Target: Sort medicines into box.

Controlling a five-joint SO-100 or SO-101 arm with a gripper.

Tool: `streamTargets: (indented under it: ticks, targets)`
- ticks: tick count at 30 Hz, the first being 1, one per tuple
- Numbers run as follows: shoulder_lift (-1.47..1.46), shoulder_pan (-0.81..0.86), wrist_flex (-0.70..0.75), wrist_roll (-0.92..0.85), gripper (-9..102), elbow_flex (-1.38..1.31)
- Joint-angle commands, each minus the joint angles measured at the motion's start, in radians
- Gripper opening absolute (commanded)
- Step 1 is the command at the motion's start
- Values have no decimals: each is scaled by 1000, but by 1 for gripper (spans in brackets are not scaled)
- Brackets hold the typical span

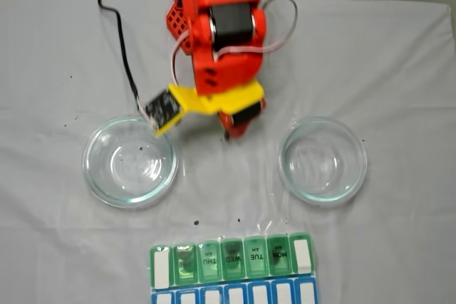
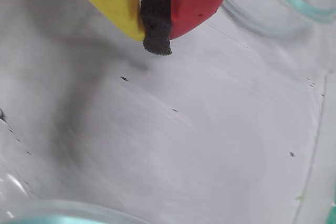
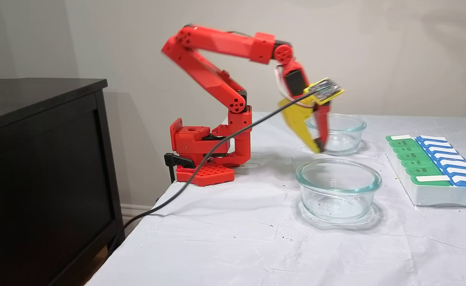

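Near dish (image 3: 338, 190) holds no pills | gripper (image 2: 156, 38) pinched together on its foam alone, between dishes | box (image 1: 231, 258) lies ahead, lids down | you have no medicines visible.

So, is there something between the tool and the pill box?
Nothing visible stands in the way. The tool hangs between the two glass dishes, and bare cloth runs from there to the pill box.

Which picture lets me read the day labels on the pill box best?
The fixed view from above: the pill box faces the camera, with MON, TUE, WED and THU legible upside down. In the side fixed view it is slanted and its lettering tiny.
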Motion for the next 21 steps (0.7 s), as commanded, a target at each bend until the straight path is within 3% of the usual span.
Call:
streamTargets:
  ticks: [1,21]
  targets:
    - [149,-21,89,-3,0,31]
    - [149,37,92,-15,0,124]
